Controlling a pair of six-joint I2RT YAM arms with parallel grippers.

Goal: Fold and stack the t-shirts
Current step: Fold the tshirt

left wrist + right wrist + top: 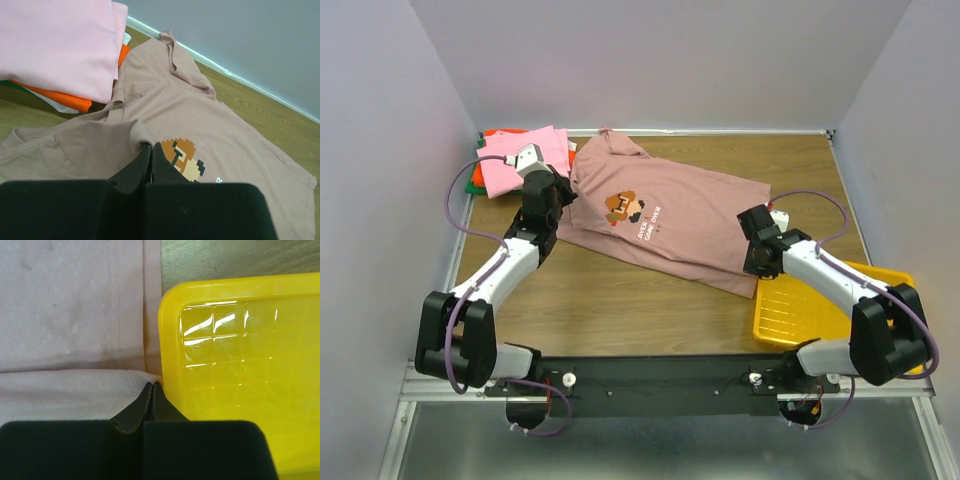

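While pinched at two spots, mauve t-shirt (670, 215) lies spread across worktop (620, 305).
Beside the near-right yellow tray (170, 305), the right end effector (152, 385) clamps its hem; the left end effector (151, 145) clamps a fold by the print (185, 160); folded t-shirts (515, 160) far left.

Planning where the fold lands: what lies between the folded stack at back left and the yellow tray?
The mauve t-shirt, spread out print up, spans that stretch from the folded stack to the yellow tray, in the top view.
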